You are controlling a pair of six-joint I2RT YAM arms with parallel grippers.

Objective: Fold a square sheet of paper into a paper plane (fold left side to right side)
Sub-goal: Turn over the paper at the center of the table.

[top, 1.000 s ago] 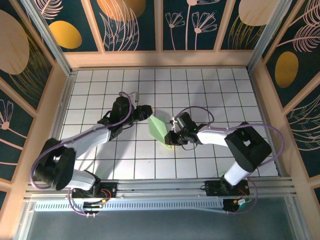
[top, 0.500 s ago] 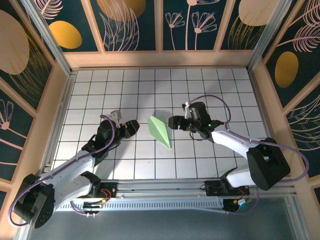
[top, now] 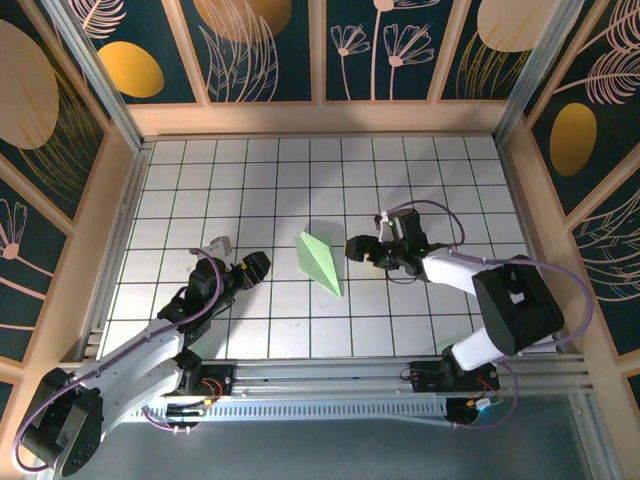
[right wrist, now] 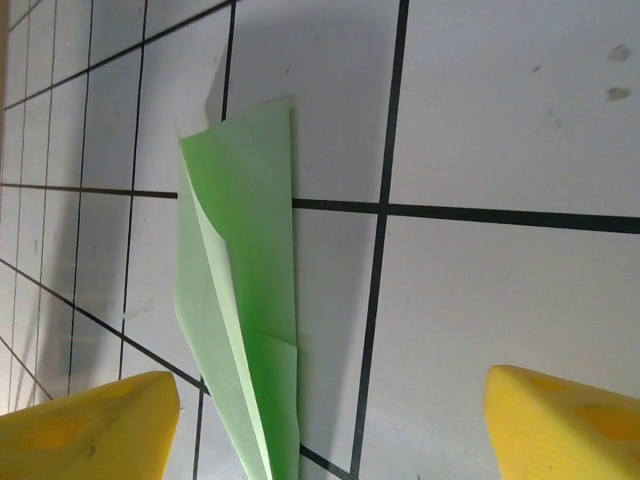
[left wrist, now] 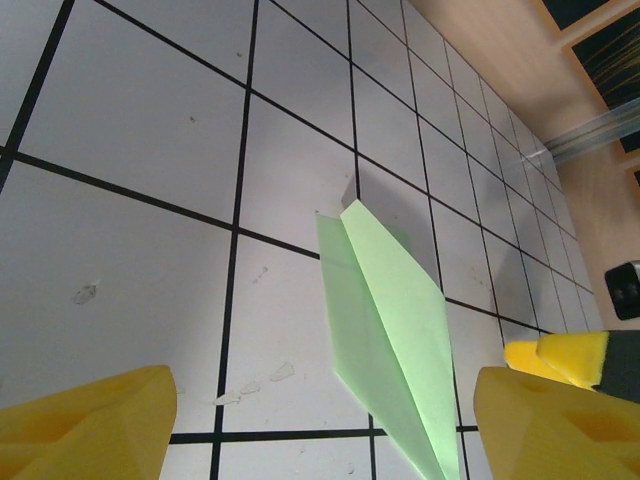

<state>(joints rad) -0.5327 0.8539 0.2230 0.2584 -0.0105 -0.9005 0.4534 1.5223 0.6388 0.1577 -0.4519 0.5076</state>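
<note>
Near the centre of the white tiled table with black grid lines (top: 200, 180), one pale green folded paper plane (top: 320, 262) lies flat. It is a slim pointed dart with its narrow tip toward the near edge and its wider end toward the far wall. Two grippers flank this single paper plane. The black left gripper (top: 252, 267) sits on its left, clearly apart from the paper. The black right gripper (top: 357, 247) sits on its right, near the paper but not touching it. The left gripper's jaws are spread wide and hold nothing. In the left wrist view, the left gripper (left wrist: 320, 430) shows two yellow fingers (left wrist: 85, 420) at the lower corners. The paper plane (left wrist: 390, 330) lies on the tiles beyond them, with one long centre crease along its length. One yellow pad of the right gripper (left wrist: 558, 352) shows past the plane at the right edge of that view. The right gripper's jaws are likewise spread wide and hold nothing. In the right wrist view, the right gripper (right wrist: 325, 425) shows two yellow fingers (right wrist: 565, 420) at the lower corners. The paper plane (right wrist: 245, 300) rests across several black grid lines, and its upper layer bows slightly at the wide end. Wooden-framed walls with dark floral panels (top: 270, 50) enclose the table on three sides.
</note>
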